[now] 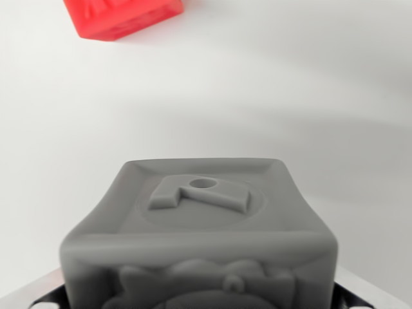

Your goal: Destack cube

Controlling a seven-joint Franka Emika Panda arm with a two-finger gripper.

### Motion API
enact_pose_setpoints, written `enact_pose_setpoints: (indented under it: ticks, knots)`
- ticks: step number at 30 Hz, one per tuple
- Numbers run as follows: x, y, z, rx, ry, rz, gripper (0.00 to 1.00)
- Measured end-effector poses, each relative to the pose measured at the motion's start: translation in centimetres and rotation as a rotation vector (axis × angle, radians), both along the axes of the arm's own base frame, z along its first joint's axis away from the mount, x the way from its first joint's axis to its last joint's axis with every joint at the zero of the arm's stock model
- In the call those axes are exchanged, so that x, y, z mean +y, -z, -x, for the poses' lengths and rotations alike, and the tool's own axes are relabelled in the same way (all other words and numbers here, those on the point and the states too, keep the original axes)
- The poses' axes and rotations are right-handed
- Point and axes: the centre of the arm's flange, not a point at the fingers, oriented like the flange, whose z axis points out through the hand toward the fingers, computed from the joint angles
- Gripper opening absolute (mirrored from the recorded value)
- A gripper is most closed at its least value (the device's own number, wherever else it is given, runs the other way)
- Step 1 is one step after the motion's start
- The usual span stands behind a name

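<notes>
While I look through the wrist view, I go from its left side to its right. At the top left I see a red cube (122, 16). Only its lower part shows, because the top edge of the picture cuts it off. It sits on a plain white table (309, 96), well apart from everything else.

Low in the middle I see a gray cube (199, 238). It is very close to the camera and fills much of the bottom of the picture. Its top face has a round sunken ring with a raised shape in it, and that shape has a small hole. Its front face has bumpy raised shapes too, but they are cut off at the bottom.

At the bottom left and bottom right corners, shiny metal bits of the gripper (199, 297) peek out on both sides of the gray cube. They sit right beside it. They squeeze the gray cube.
</notes>
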Motion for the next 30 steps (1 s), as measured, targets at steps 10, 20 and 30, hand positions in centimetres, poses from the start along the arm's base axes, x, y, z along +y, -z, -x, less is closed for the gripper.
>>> enact_pose_setpoints:
  ticks: [10,20,30]
  knots:
    - [-1.2,0.5,1.5,-0.001,0.062,0.000,0.00]
    - [-2.4,1.0,2.9,0.000,0.125,0.001,0.00]
    - [-3.6,1.5,4.4,0.000,0.190,0.001,0.00]
